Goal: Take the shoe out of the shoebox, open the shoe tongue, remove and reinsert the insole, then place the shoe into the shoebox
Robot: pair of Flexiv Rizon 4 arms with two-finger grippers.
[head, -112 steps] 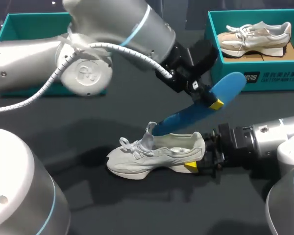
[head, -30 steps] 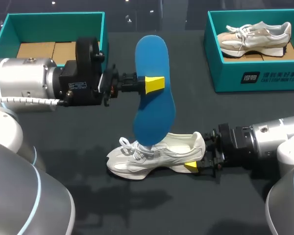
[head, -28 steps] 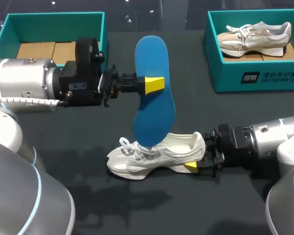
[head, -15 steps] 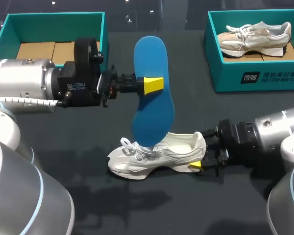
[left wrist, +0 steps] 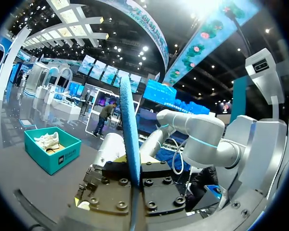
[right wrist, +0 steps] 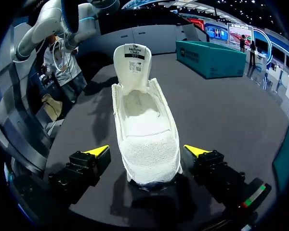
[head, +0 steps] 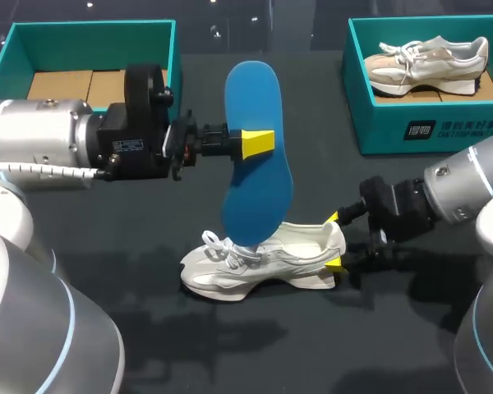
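Left pincer clamps the blue insole upright over the pale shoe. Right pincer stands spread at the shoe's heel, one finger each side, both clear of it.

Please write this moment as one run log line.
left claw: shut on blue insole, over shoe | right claw: open beside shoe heel | shoe: on table

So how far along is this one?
Done: shoe on the table, tongue up, insole out. In hand: left gripper holds the insole over the shoe; right gripper open around its heel. Left: reinsert insole, return shoe to the box.
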